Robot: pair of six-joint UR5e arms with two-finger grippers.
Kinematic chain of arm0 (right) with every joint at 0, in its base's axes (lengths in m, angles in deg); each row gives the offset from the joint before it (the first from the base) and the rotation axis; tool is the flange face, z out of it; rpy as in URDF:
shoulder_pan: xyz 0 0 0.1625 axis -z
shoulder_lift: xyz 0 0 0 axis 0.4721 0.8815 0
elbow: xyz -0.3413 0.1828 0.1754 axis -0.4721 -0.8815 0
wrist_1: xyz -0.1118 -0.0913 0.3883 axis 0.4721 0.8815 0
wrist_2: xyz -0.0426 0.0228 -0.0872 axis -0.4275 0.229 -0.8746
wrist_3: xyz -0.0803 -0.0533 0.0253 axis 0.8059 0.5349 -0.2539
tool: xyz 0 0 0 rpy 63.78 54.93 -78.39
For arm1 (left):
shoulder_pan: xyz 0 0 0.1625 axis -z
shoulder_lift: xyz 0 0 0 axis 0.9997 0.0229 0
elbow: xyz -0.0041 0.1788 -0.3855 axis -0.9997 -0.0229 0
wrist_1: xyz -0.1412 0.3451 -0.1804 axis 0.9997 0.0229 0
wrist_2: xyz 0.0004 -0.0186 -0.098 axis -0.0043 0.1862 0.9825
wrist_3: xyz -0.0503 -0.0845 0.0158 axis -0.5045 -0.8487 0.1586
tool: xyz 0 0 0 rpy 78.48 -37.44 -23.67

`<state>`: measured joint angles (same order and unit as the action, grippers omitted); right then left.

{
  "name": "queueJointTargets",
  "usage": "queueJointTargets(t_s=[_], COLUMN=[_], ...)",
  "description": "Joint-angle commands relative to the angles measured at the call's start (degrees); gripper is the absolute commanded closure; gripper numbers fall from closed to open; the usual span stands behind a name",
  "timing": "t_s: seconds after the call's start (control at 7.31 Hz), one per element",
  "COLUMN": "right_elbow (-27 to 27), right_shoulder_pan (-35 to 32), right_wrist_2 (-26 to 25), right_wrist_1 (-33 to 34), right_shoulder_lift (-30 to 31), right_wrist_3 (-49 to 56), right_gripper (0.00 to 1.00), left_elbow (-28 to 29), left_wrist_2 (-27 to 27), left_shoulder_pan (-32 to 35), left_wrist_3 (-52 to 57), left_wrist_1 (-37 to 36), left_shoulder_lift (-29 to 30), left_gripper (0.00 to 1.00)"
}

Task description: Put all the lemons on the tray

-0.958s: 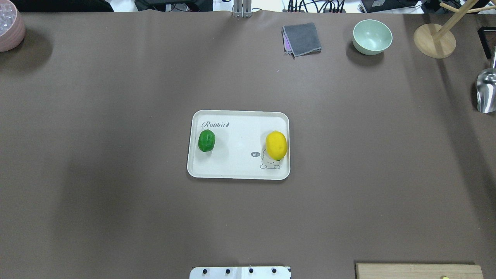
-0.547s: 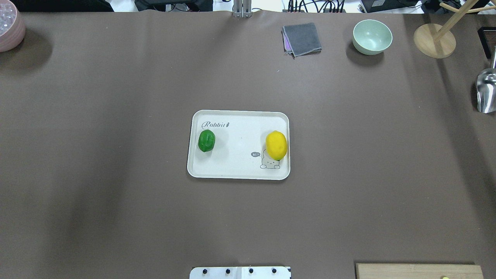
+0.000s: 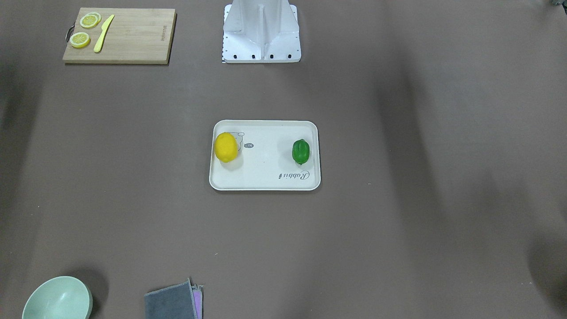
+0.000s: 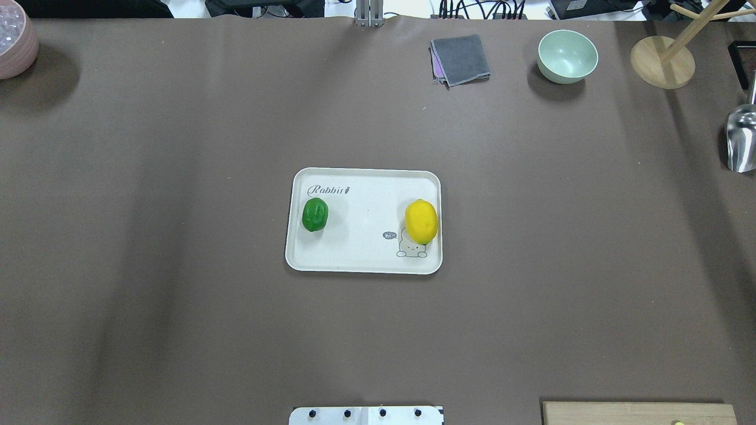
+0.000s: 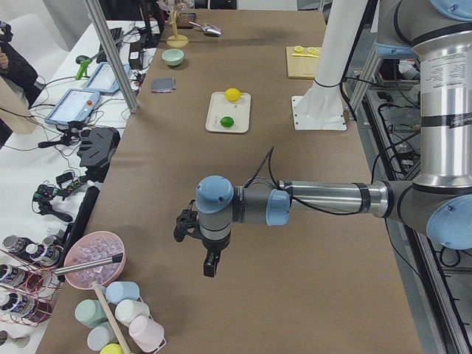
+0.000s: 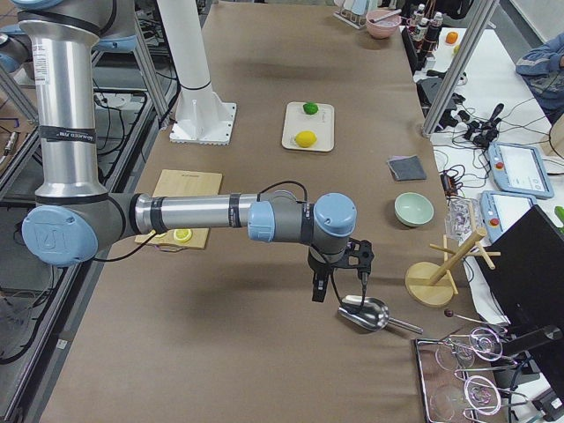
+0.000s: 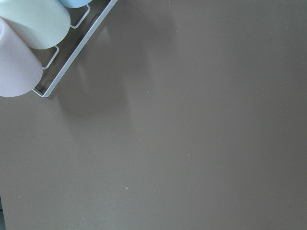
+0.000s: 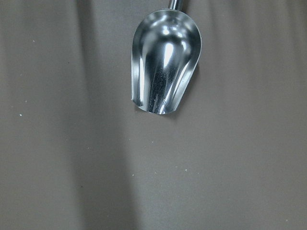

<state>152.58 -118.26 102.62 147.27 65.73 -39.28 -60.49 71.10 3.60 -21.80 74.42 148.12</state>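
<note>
The cream-white tray (image 4: 363, 260) (image 3: 266, 177) lies in the middle of the table. The yellow lemon (image 4: 421, 221) (image 3: 226, 147) rests on it over the bear drawing, and the green lemon (image 4: 315, 214) (image 3: 300, 151) rests on it under the word "Rabbit". Both show small in the exterior left view, on the tray (image 5: 228, 110), and in the exterior right view, on the tray (image 6: 308, 126). My left gripper (image 5: 210, 264) hangs above the table's left end, far from the tray. My right gripper (image 6: 322, 289) hangs over the table's right end beside a metal scoop. The right one is open; I cannot tell whether the left one is open or shut.
A metal scoop (image 8: 165, 67) (image 4: 741, 139) lies at the right end. A mint bowl (image 4: 567, 56), a folded grey cloth (image 4: 460, 59) and a wooden stand (image 4: 661, 62) sit along the far edge. A bamboo board (image 3: 119, 35) holds lemon slices and a knife. A pink bowl (image 4: 15, 44) and a cup rack (image 7: 57, 52) are at the left.
</note>
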Motion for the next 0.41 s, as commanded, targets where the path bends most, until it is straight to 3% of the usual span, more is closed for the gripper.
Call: queueJointTargets(t_s=[0.0, 0.27], right_elbow=[0.0, 0.0], right_shoulder_pan=[0.0, 0.0], right_wrist_2=[-0.1, -0.1], right_wrist_1=[0.0, 0.1], right_shoulder_lift=[-0.2, -0.2], right_wrist_3=[0.0, 0.0], right_gripper=[0.00, 0.00], left_elbow=[0.2, 0.1], left_wrist_2=[0.6, 3.6], left_shoulder_pan=[0.1, 0.0], left_wrist_3=[0.0, 0.0], left_wrist_1=[0.0, 0.1], left_shoulder_lift=[0.0, 0.0], left_gripper=[0.02, 0.02])
